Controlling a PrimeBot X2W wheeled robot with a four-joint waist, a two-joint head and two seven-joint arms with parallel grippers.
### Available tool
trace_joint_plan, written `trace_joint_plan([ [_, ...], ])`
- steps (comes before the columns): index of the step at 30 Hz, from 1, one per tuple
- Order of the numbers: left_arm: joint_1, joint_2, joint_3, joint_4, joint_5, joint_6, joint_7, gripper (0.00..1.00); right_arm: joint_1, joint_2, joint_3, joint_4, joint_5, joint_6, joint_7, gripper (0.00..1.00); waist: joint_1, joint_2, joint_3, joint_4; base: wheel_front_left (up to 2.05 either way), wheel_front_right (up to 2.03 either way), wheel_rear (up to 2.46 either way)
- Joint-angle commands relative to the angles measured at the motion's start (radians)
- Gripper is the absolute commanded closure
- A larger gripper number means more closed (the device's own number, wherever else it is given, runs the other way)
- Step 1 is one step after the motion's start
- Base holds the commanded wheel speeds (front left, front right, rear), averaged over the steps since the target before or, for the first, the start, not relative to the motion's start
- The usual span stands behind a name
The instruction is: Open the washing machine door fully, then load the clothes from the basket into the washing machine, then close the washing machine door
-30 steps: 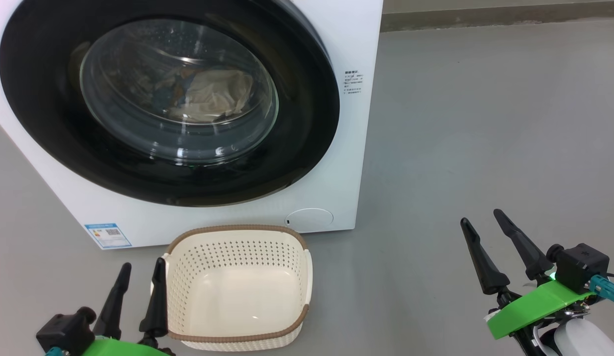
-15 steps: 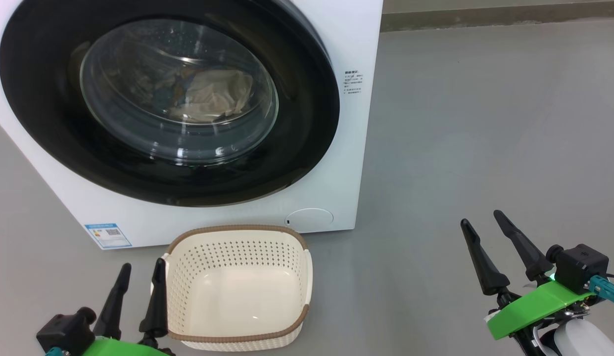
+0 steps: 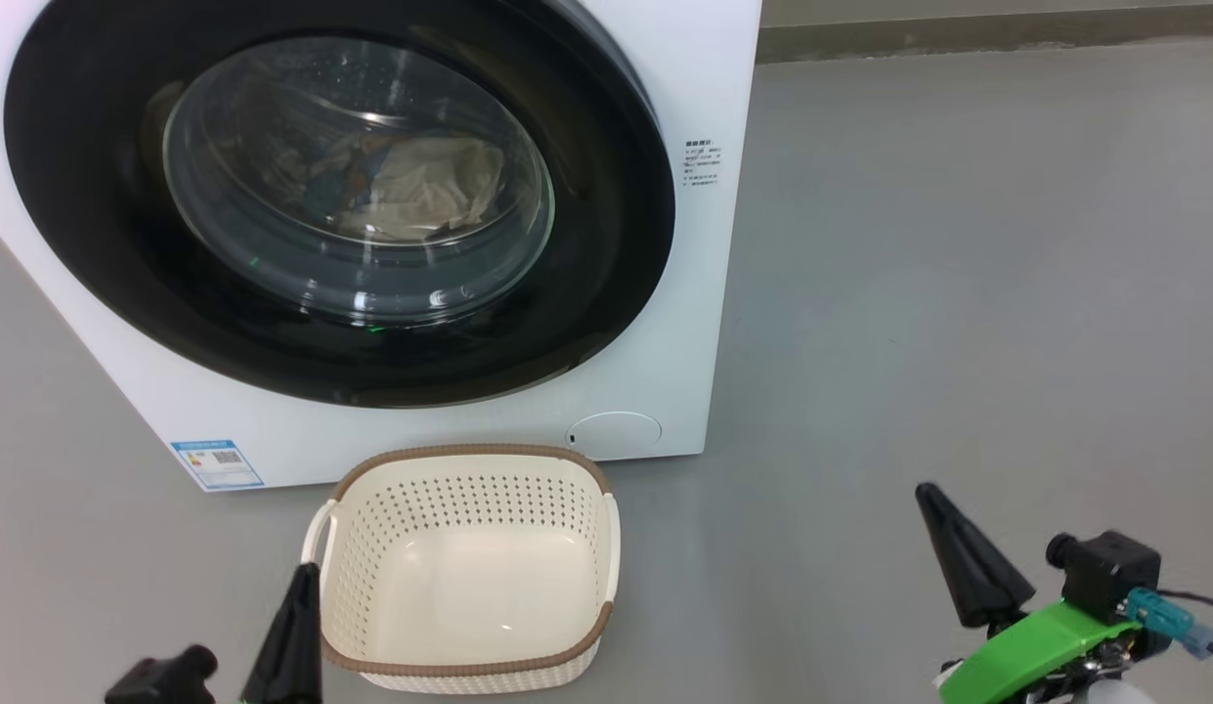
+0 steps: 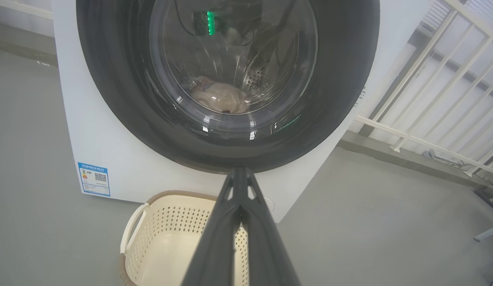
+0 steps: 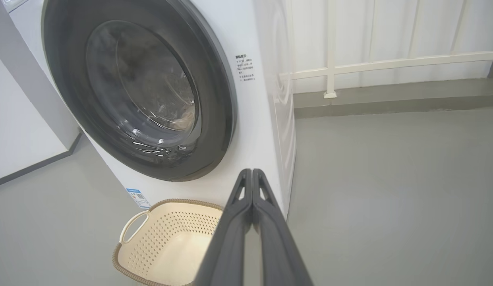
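Observation:
The white washing machine [image 3: 709, 323] stands ahead with its black-rimmed door [image 3: 606, 235] flat against the front. Through the glass bowl I see the clothes [image 3: 420, 186], cream and blue cloth, lying in the drum; they also show as clothes [image 4: 220, 97] in the left wrist view. The cream basket [image 3: 469, 458] sits on the floor below the door with nothing in it. My left gripper [image 3: 303, 572] is shut and holds nothing, just left of the basket. My right gripper [image 3: 927, 492] is shut and holds nothing, over bare floor at the right. Each wrist view shows its own fingers pressed together: left gripper [image 4: 239, 171], right gripper [image 5: 251, 171].
A blue label [image 3: 217, 463] and a round white flap [image 3: 614, 430] mark the machine's lower front. A white railing [image 5: 349, 63] runs behind and right of the machine. Grey floor [image 3: 958, 293] stretches to the right. A pale wall [image 5: 16, 119] stands left of the machine.
Both grippers have gone from open to shut and now sit lower in the head view. The door, clothes and basket have not moved.

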Motion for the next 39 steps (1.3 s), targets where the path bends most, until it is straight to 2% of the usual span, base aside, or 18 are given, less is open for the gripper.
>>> trace_joint_plan([
  [1,-0.015,0.007,0.008,-0.015,-0.021,0.0,0.008,1.0,-0.016,-0.008,-0.013,-0.017,0.022,0.0,0.006,1.0,0.0002,0.0,0.0,0.0,0.0,0.0,0.0],
  [5,-0.015,0.003,0.017,-0.02,-0.054,0.0,0.02,1.0,-0.014,-0.002,-0.025,-0.019,0.059,0.0,0.017,1.0,0.0022,0.0,-0.002,0.001,0.0,0.0,0.0],
  [11,-0.016,-0.002,0.028,-0.023,-0.096,-0.001,0.035,1.0,-0.014,0.006,-0.039,-0.02,0.104,0.0,0.03,1.0,0.0001,0.0,-0.001,0.002,0.0,0.0,0.0],
  [39,-0.023,-0.027,0.09,-0.045,-0.326,-0.002,0.117,1.0,-0.011,0.056,-0.124,-0.027,0.351,-0.001,0.108,1.0,0.0,0.0,-0.001,0.007,0.0,0.0,0.0],
])
